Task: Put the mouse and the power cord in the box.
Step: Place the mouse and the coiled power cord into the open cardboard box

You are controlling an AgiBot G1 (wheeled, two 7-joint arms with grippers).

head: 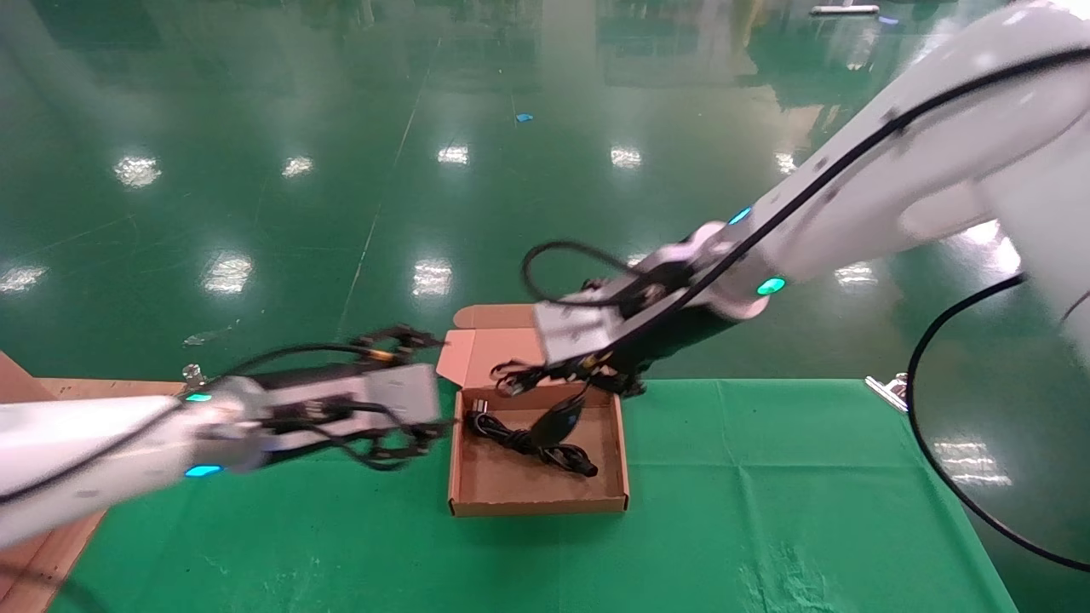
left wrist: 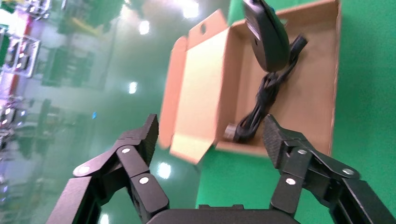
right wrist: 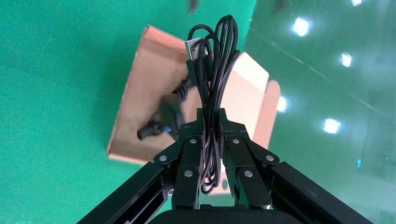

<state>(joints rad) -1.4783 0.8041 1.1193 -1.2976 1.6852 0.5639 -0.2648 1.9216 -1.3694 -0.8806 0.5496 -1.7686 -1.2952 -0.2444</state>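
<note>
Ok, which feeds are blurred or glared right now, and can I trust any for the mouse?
Head view: lamp glare spots the floor, both arms are motion-smeared, the mouse soft. Left wrist view: mouse blurred, box clear. Right wrist view: wire in the right end effector sharp, mouse below smeared.

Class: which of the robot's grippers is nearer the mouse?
Right. The right gripper holds the mouse's wire, with the mouse dangling below it over the box; the left gripper hovers beside the box.
</note>
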